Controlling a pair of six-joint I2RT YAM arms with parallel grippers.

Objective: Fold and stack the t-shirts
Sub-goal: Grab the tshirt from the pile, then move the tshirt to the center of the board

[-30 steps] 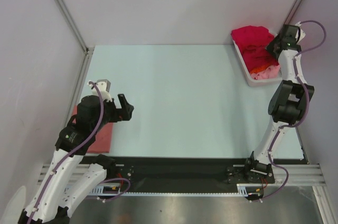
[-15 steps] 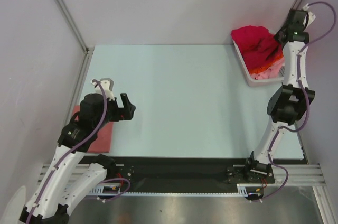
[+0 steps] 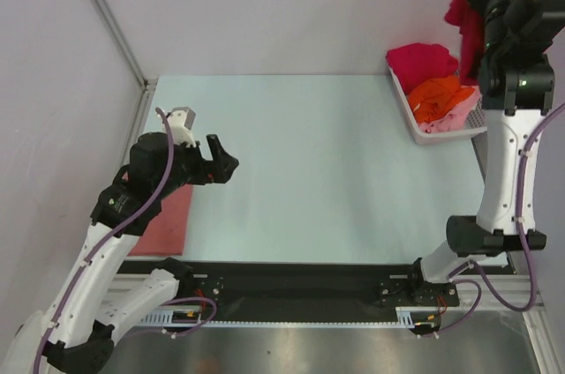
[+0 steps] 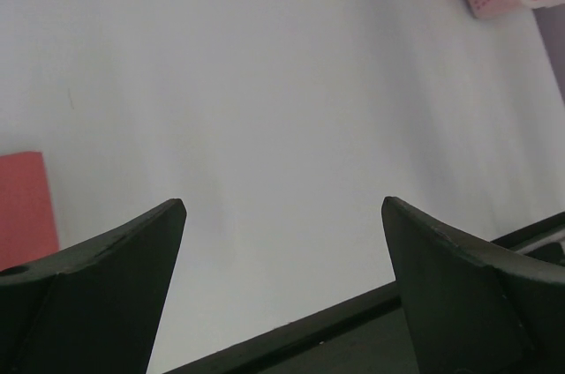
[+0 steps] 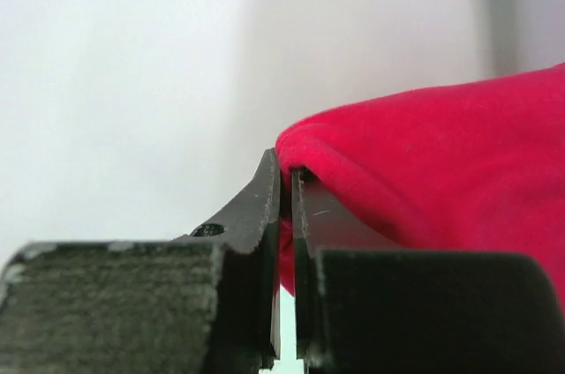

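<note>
**Desk:** Where's your right claw (image 5: 285, 184)?

**Me:** Up high over the far right corner. On my wrist camera the two fingers are pressed together on a fold of a crimson t-shirt (image 3: 461, 8), with the cloth pinched between the tips. From overhead I can't see the fingertips at all because the wrist covers them. The shirt hangs bunched beside it, its upper part close to the top edge of the view. I can't tell which part of the shirt I've got.

**Desk:** And the rest of the pile?

**Me:** In the white basket (image 3: 408, 108) at the far right edge of the table (image 3: 335, 162). A second crimson t-shirt (image 3: 422, 61) is heaped at the far end and an orange t-shirt (image 3: 444, 94) sits in the middle. A light pink t-shirt (image 3: 444, 124) shows only as a strip at the near end. My right arm cuts across the basket's right side, so I can't see what lies there.

**Desk:** Left side?

**Me:** The left claw (image 3: 221, 162) hovers over bare table towards the left, fingers wide apart. A salmon t-shirt (image 3: 168, 224) lies flat by the table's left edge, mostly under my left arm in the overhead view. The left wrist camera catches only a corner of it at the frame's edge. Whether it's neatly folded I can't judge.
</note>
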